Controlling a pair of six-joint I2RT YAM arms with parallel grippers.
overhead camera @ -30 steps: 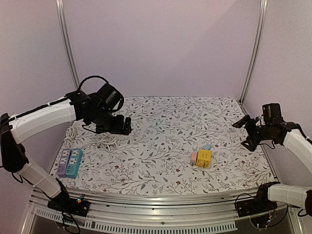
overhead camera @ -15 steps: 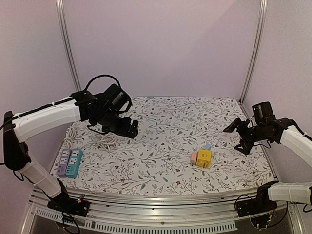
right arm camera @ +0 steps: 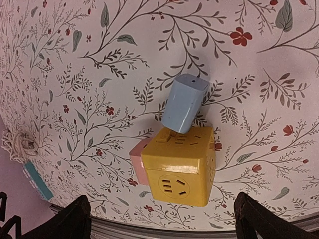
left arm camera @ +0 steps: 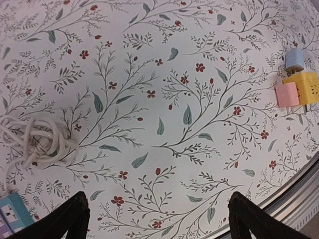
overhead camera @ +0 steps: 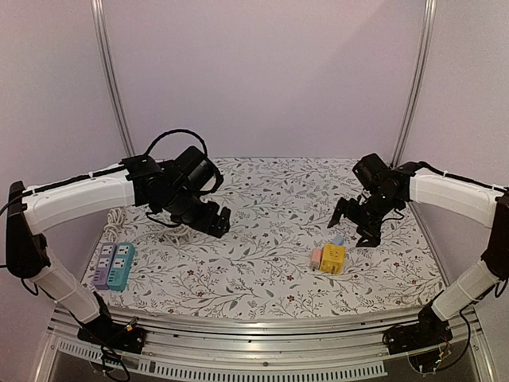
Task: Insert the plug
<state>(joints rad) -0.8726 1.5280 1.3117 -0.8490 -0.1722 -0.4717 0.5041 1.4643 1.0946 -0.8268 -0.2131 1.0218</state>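
A yellow cube socket lies on the flowered table right of centre, with a pink plug against its left side and a light blue plug tilted at its far face. In the right wrist view the cube, blue plug and pink plug sit between my open fingers. My right gripper hovers open just above and behind the cube. My left gripper is open and empty over bare cloth left of centre.
A teal and purple power strip lies at the left front. A coiled white cable lies behind it, also in the left wrist view. The table's metal front edge runs close by.
My right arm has swung in from the right edge to above the yellow cube. My left arm has moved right and forward, away from the cable. Both grippers stay open.
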